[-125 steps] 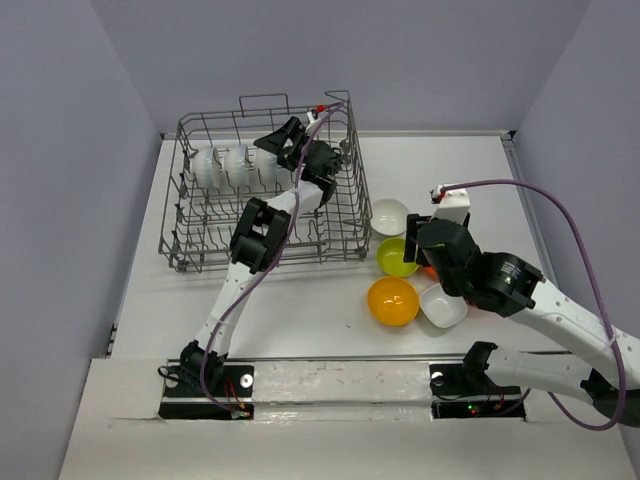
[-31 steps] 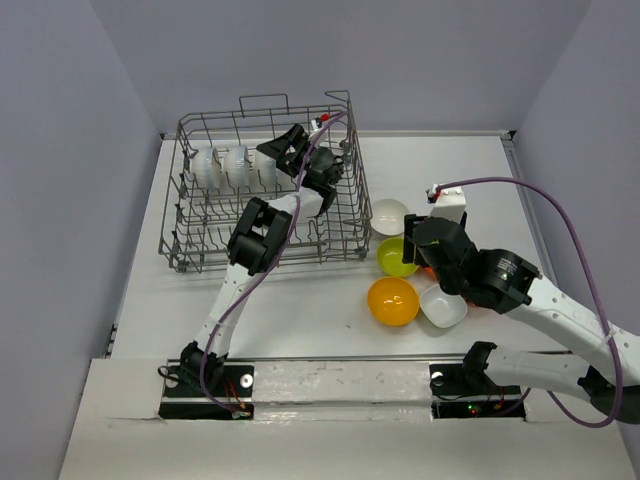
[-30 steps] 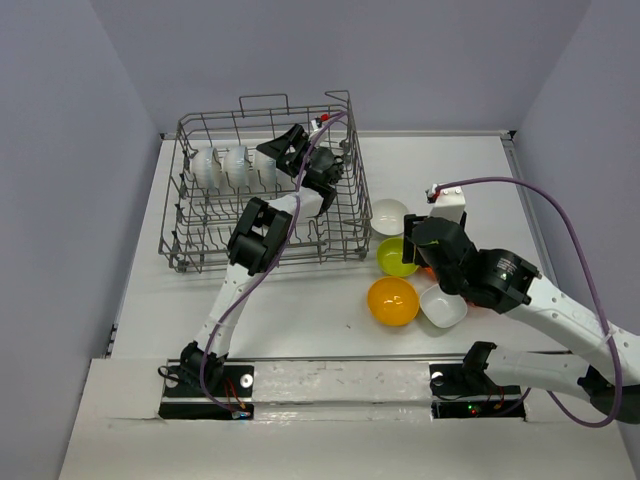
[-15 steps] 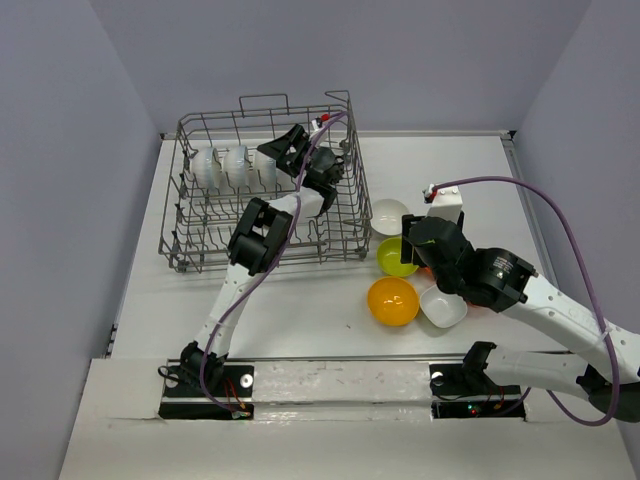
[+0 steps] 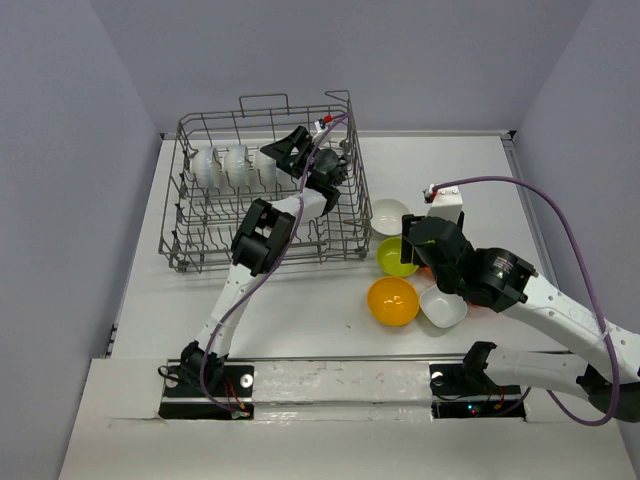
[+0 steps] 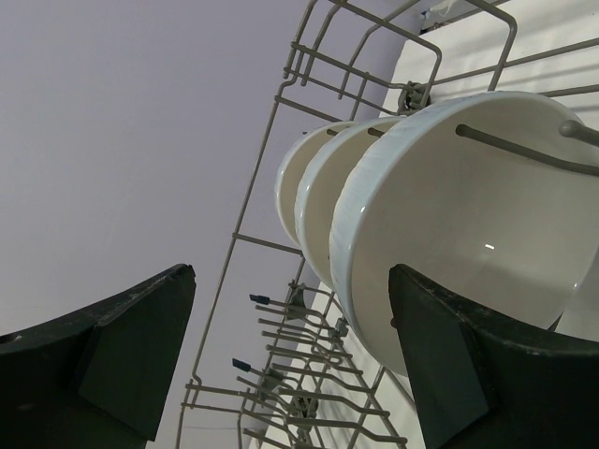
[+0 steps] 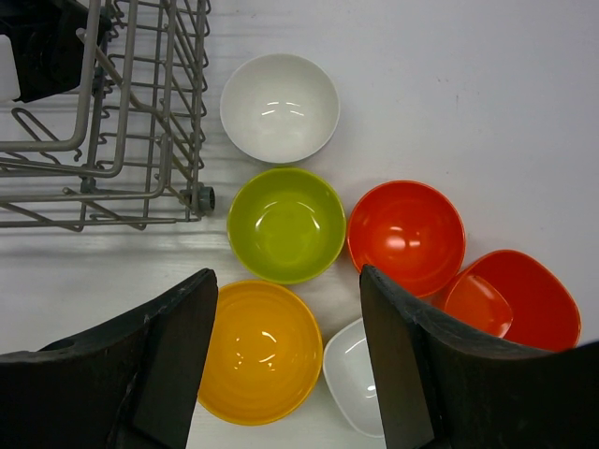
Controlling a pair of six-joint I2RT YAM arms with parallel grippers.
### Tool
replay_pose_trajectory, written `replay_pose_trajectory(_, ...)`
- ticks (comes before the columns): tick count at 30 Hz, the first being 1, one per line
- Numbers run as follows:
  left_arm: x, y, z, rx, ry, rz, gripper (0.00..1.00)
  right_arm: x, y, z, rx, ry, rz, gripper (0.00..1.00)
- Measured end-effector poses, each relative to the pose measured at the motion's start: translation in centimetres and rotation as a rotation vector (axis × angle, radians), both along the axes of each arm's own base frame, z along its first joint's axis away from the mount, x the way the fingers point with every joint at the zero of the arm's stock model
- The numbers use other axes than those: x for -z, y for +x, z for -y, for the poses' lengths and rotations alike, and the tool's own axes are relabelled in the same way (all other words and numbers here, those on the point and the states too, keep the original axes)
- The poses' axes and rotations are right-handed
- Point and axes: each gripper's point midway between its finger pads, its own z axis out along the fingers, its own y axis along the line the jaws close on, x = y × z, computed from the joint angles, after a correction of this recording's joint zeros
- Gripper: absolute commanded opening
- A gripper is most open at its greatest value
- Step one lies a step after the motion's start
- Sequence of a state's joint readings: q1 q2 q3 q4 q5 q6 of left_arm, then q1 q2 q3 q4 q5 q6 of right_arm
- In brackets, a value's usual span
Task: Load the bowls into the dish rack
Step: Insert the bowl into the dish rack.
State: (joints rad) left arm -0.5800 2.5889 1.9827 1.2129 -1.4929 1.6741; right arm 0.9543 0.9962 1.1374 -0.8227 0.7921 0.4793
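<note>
Grey wire forms the dish rack (image 5: 190, 225), the biggest thing here and the biggest hazard. The left gripper (image 6: 290, 309) hangs inside it, jaws spread wide and empty. Three white bowls (image 6: 449, 224) stand on edge between tines (image 6: 524, 150), just ahead of one finger. Pulling out carelessly could hook a wire or tip the nearest bowl off its slot.

Six loose bowls crowd under the right gripper (image 7: 287, 276), which is also open and holding nothing. The lime green bowl (image 7: 285, 224) lies just ahead between its fingers. The orange-yellow bowl (image 7: 260, 351) sits by one finger and a red-orange bowl (image 7: 405, 236) by the other, so a descent could shove either neighbour. The glossy rim may also slip out of the pinch.

Only the right wrist view shows both red-orange bowls plainly; from above the arm mostly covers them. The top view best shows the rack's free rows.
</note>
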Motion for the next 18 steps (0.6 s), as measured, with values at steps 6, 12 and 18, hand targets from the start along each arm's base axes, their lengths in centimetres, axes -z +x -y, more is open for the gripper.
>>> replay_pose_trajectory(6, -0.06, 0.03, 0.03, -0.001, -0.001, 0.0, 0.99, 0.0, 0.0, 0.0, 0.0, 0.0, 0.0, 0.68)
replay_pose_trajectory(12, -0.03, 0.24, 0.18, -0.005, -0.01, 0.007, 0.99, 0.01, 0.0, 0.0, 0.001, 0.001, 0.0, 0.68)
replay_pose_trajectory(18, 0.33, 0.49, 0.35, -0.003, -0.019, 0.017, 0.99, 0.01, 0.0, -0.03, 0.003, 0.005, -0.001, 0.68)
